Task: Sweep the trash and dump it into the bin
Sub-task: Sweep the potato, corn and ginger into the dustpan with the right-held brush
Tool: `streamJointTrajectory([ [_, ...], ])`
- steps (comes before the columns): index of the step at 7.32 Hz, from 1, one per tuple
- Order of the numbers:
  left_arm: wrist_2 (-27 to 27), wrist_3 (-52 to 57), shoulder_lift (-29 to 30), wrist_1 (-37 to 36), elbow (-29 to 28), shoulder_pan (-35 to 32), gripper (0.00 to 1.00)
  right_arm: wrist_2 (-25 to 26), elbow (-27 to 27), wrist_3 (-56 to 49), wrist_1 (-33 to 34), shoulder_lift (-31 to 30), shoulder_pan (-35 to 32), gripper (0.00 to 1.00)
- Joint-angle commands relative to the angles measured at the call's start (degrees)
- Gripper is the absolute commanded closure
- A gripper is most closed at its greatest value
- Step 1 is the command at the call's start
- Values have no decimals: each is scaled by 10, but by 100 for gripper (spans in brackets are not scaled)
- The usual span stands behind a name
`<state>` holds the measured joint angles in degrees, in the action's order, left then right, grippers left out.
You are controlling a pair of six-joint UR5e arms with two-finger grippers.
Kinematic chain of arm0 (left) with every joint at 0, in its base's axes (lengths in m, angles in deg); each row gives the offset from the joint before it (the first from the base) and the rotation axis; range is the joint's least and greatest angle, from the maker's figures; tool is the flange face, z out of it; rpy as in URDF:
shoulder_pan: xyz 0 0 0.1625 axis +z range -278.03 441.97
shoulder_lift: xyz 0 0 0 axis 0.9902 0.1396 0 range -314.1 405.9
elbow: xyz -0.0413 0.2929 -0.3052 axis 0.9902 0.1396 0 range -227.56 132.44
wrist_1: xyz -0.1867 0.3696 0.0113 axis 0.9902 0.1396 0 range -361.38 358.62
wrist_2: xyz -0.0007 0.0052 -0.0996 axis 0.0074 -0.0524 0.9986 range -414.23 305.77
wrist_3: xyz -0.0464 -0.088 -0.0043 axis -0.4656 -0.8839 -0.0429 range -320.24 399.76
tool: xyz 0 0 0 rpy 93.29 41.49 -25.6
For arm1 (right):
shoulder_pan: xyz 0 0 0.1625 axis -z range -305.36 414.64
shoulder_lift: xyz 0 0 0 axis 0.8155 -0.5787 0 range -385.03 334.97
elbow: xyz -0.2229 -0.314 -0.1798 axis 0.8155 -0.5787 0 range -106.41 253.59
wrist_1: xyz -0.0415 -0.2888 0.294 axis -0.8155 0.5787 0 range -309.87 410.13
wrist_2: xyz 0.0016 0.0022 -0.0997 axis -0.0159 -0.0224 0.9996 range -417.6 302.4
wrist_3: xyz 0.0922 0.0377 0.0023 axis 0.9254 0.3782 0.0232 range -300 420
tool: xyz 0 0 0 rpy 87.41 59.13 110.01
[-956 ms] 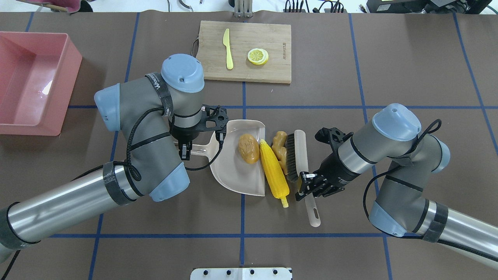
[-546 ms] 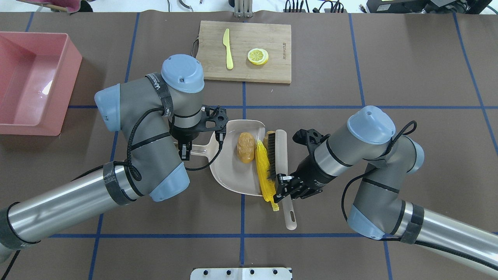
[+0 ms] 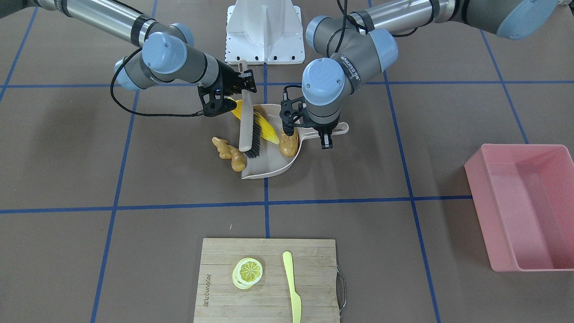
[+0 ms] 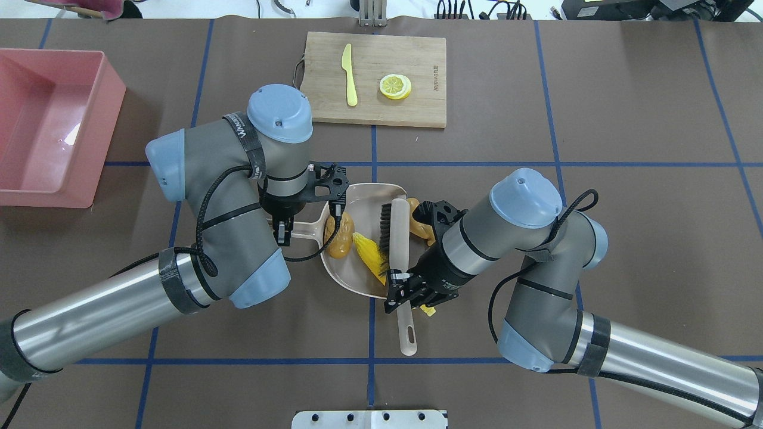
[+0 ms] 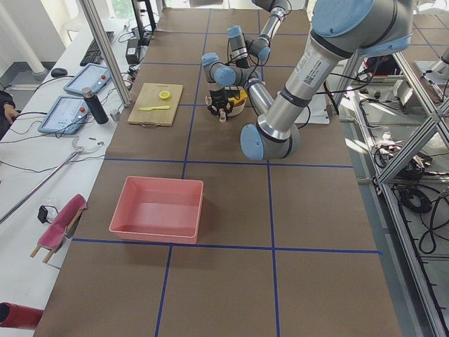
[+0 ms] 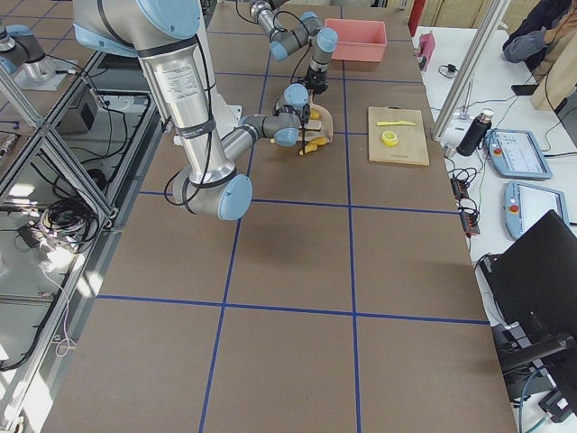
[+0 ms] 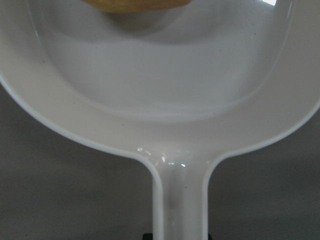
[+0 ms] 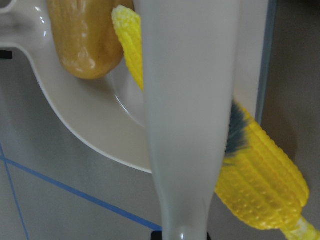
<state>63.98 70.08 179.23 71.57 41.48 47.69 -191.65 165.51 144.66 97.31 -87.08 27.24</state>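
Observation:
The beige dustpan (image 4: pixel 357 271) lies mid-table, and my left gripper (image 4: pixel 285 229) is shut on its handle. The brown potato (image 4: pixel 340 235) lies inside the pan by the handle end. The yellow corn cob (image 4: pixel 368 257) lies partly in the pan, under the brush (image 4: pixel 396 232). My right gripper (image 4: pixel 400 292) is shut on the brush handle and holds the bristles over the pan. The tan ginger root (image 3: pixel 226 152) lies on the table outside the pan's open edge, behind the brush. The pink bin (image 4: pixel 56 199) stands empty at the far left.
A wooden cutting board (image 4: pixel 417 65) lies beyond the dustpan with a pale yellow knife (image 4: pixel 349 74) and lemon slices (image 4: pixel 395 86) on it. A white base plate (image 4: pixel 369 419) sits at the near edge. The two arms are close together over the pan.
My right gripper swept the brush left over the pan. The corn and potato slid deeper toward the handle end. The ginger ended up behind the brush, outside the pan. The left gripper held still.

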Motion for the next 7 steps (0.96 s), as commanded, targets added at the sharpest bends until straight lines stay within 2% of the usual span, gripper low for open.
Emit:
streamJointTrajectory([
  [1, 0, 0, 0, 1, 0, 0, 100, -19, 12, 15, 0, -2, -17, 100],
  [4, 1, 0, 1, 1, 0, -1, 100, -97, 51, 29, 1, -39, -88, 100],
  [7, 0, -1, 1, 3, 0, 0, 100, -125, 65, 17, 0, -100, -136, 100],
])
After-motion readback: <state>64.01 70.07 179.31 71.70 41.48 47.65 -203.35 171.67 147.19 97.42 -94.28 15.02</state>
